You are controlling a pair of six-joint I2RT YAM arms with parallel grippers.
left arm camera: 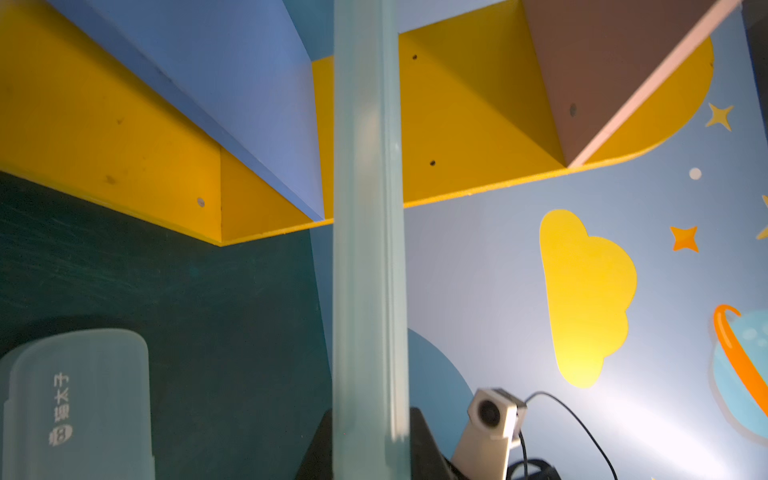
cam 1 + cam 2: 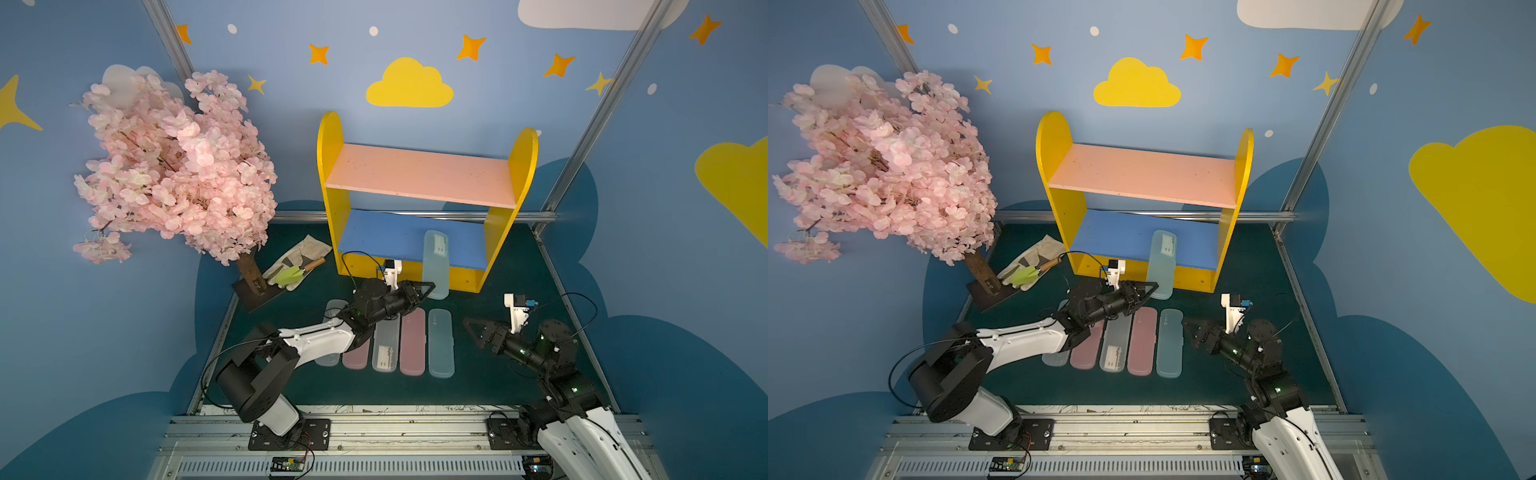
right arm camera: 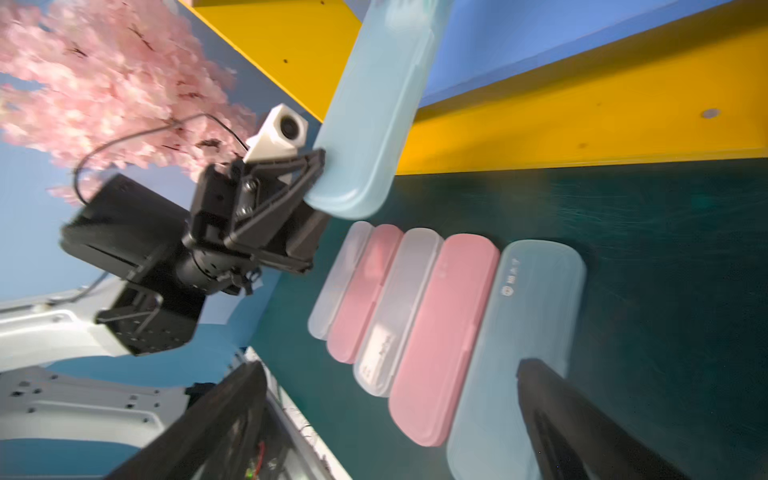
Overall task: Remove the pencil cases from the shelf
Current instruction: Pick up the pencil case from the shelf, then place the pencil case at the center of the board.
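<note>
- 5 cases (image 2: 384, 347) lie on the worktop (image 2: 353, 388).
- 6th case (image 2: 435, 270) leans off the shelf's (image 2: 419, 176) lower board (image 2: 374, 237), left jaws clamped on it.
- Right jaws stand wide, empty.

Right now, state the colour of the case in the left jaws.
Pale blue: the case shows clearest in the right wrist view.

You'll read only white Chinese characters (image 1: 62, 392), unclear, and a round logo (image 1: 61, 435) on the flat-lying pale blue translucent plastic case (image 1: 104, 374).
</note>
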